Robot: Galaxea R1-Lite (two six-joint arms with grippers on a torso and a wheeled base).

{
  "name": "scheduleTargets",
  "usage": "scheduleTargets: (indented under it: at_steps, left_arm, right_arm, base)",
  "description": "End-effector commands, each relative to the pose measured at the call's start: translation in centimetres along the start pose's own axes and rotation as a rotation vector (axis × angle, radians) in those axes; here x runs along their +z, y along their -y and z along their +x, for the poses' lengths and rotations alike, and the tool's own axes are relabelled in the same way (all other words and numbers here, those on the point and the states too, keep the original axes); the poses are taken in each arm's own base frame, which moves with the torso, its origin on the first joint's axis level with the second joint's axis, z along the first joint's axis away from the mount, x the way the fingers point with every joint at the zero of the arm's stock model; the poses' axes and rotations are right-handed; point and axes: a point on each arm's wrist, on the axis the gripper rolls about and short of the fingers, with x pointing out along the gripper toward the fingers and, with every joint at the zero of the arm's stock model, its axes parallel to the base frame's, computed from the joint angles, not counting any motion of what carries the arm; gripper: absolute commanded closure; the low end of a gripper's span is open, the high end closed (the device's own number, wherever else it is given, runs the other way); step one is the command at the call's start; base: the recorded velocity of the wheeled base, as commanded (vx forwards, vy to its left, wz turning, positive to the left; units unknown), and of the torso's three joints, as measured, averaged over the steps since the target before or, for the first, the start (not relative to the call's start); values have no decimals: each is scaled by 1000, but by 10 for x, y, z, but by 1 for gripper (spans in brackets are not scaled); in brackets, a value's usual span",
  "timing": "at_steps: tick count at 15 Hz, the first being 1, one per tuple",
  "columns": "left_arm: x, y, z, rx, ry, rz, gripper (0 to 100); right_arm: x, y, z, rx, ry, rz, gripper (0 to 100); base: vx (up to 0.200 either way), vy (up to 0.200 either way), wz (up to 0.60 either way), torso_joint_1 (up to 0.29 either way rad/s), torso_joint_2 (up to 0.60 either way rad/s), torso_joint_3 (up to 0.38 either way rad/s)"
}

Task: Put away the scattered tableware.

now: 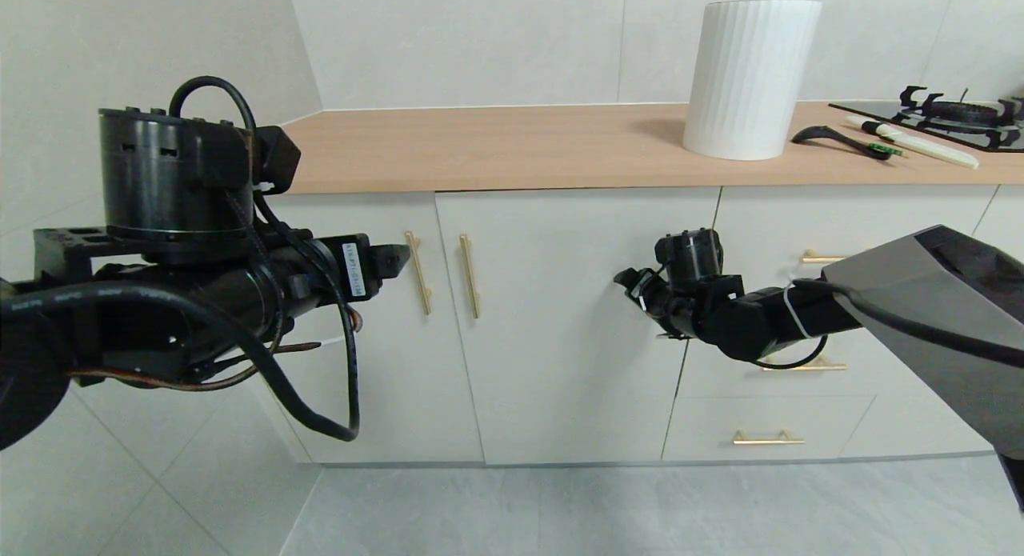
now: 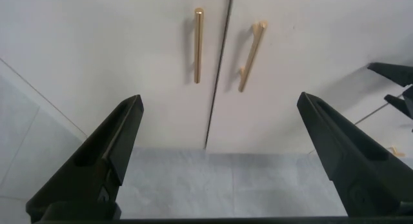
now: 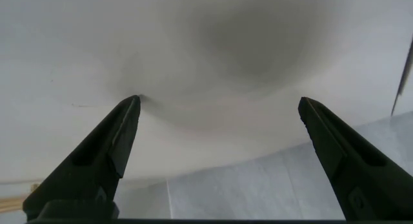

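On the wooden counter point(image 1: 496, 144), at the far right, lie a black spoon-like utensil point(image 1: 840, 138) and a long white utensil point(image 1: 920, 146) with a green mark. A tall white ribbed container point(image 1: 750, 80) stands just left of them. My left gripper point(image 1: 394, 260) point(image 2: 219, 100) is open and empty, held below counter height in front of the cabinet's two gold door handles point(image 2: 198, 46). My right gripper point(image 1: 628, 282) point(image 3: 219, 100) is open too, empty, with its fingertips close to a white cabinet door point(image 3: 213, 50).
A black gas hob point(image 1: 956, 114) sits at the counter's right end. Drawers with gold handles point(image 1: 768, 438) fill the cabinet's right part. Grey tiled floor point(image 1: 560, 512) lies in front, and a tiled wall closes the left side.
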Motion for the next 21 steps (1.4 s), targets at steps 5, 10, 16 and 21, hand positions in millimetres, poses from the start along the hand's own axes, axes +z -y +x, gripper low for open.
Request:
scheduleTargets:
  at_steps: [5,10,16,21]
  left_arm:
    - [-1,0,1,2,-5,2,0]
    - [18,-9,-35,-37,88,-40,0]
    - [-25,-76,-142,-61,208,6,0]
    - [-78,-131,-221,-26,291,-38,0]
  right_arm:
    - [-1,3,3,-11,1,-4,0]
    - [-5,-21,-86,8,-6,-175,0]
    - [30,44,-276,43,181,-381,0]
    - [28,144,-414,72,518,-527,0]
  base:
    - [0,0,0,0,0,0]
    - [0,0,0,0,0,0]
    - [0,0,0,0,0,0]
    - [0,0,0,0,0,0]
